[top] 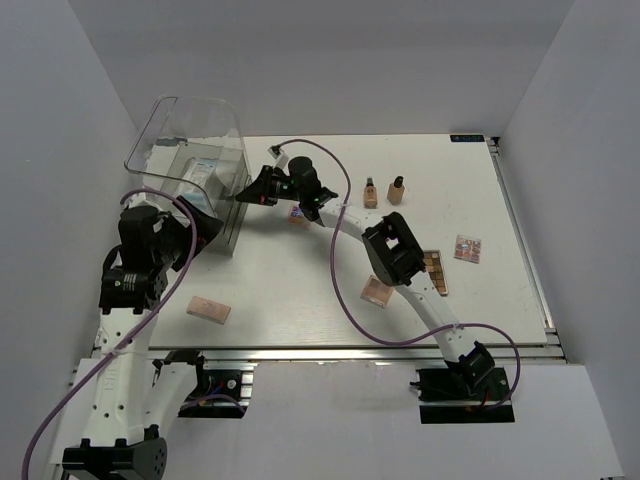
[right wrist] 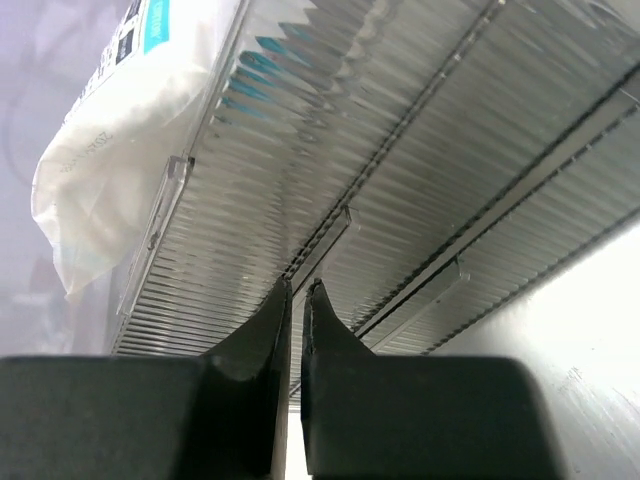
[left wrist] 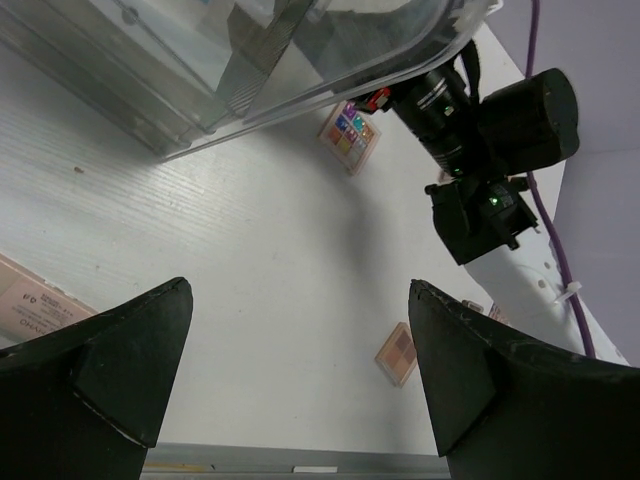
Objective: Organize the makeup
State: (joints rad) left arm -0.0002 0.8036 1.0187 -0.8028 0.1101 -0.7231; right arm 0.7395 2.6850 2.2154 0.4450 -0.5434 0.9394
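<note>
Spanning most of the top view: white table (top: 280, 320). Clear bin (top: 205, 125) at its far-left part, ribbed walls, white-blue packet (right wrist: 110, 150) inside. Right arm (top: 400, 260) stretches across the middle to the bin's right side. Right gripper (right wrist: 298, 290) has its fingers pressed almost together, only a sliver between, tips right at a rib of the bin wall; cannot tell if they nip it. Left arm (top: 140, 260) at the near-left of the bin. Left gripper (left wrist: 300, 370) spread wide, nothing between, over bare table just on the near side of the bin.

Rest of the makeup lies loose on the table:
- Pink box (top: 209, 309) near-left, well apart from the others.
- Long palette (top: 435, 270) just right of the right arm's elbow.
- First beige bottle (top: 370, 193) and second beige bottle (top: 396, 189), upright, side by side, mid-far.
- Peach compact (top: 375, 291) at the near side of the right arm.
- Square palette (top: 467, 248) right of the long one.
- Small bright palette (left wrist: 350, 135) near the bin's corner, by the right wrist.
</note>
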